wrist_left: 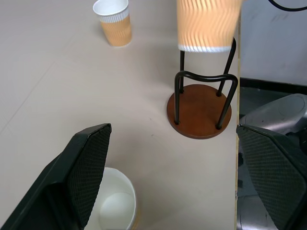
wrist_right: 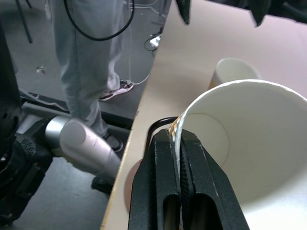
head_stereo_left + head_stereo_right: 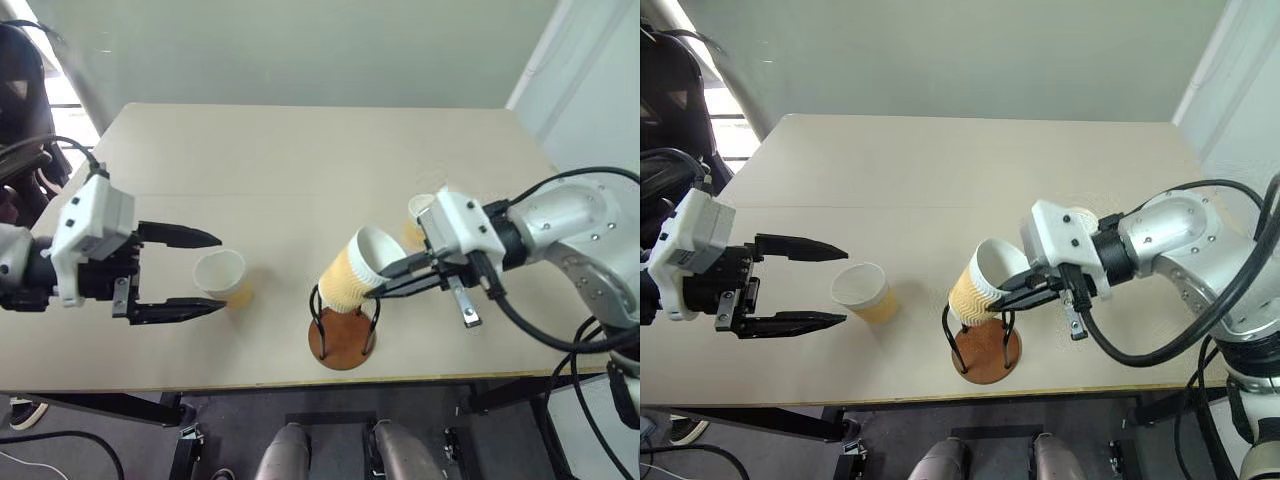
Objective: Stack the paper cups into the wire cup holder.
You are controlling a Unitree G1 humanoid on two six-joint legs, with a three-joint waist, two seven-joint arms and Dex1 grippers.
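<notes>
A tan-yellow ribbed paper cup [image 3: 358, 270], pinched by its rim in our right gripper [image 3: 382, 284], tilts above the black wire cup holder [image 3: 343, 325] for insertion; our left gripper [image 3: 205, 272] gapes wide beside another cup [image 3: 223, 276].

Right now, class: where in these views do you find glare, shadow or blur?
Left eye view: window glare washes out the upper left corner; the wire cup holder casts only a faint shadow on the table. Left wrist view: the held paper cup glows overexposed. Right wrist view: right gripper fingers look soft.
</notes>
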